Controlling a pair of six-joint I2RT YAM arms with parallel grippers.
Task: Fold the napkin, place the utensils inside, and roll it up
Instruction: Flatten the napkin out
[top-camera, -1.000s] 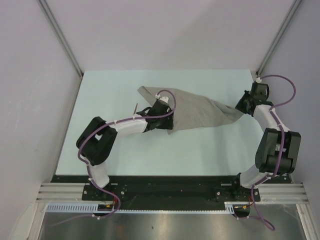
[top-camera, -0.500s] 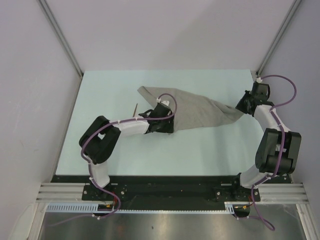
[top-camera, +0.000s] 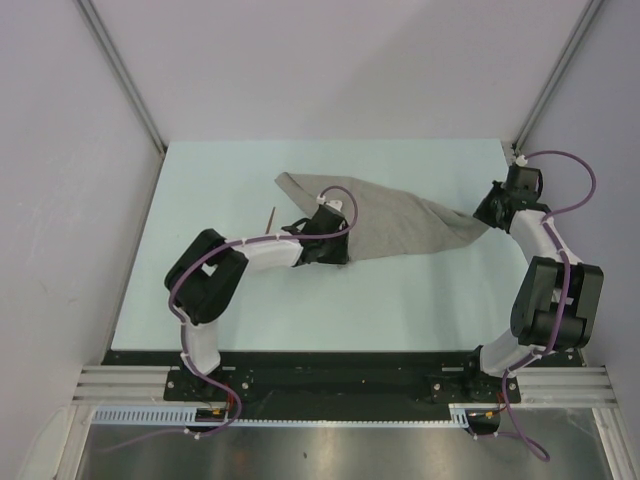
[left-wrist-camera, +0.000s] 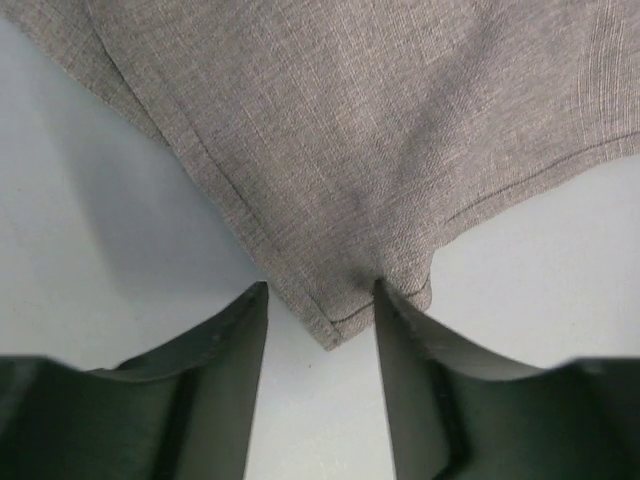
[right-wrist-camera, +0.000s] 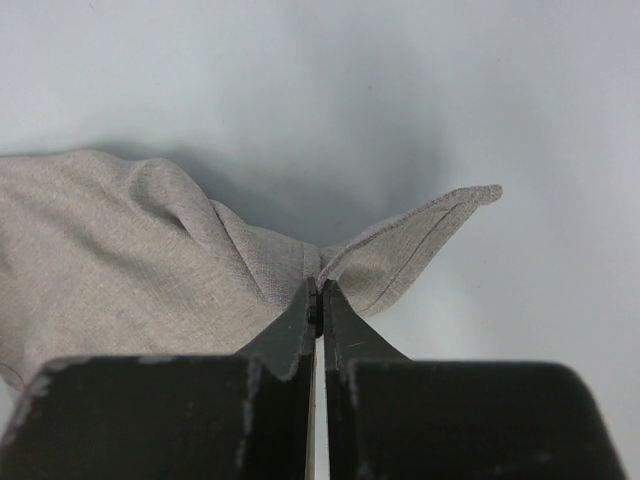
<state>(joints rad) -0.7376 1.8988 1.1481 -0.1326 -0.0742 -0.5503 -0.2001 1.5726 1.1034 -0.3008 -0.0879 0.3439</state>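
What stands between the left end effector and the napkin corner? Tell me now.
Nothing visible does. The napkin corner lies between the spread fingers of the left end effector, with only bare table around it.

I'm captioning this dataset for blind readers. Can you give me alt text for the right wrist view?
The right end effector, shut, pinches the grey-beige napkin close to one corner, which sticks out to the right. The rest of it bunches to the left over the pale table.

Top view looking down over whole table (top-camera: 400, 300), wrist views close on napkin (top-camera: 400, 225) corners, napkin shared
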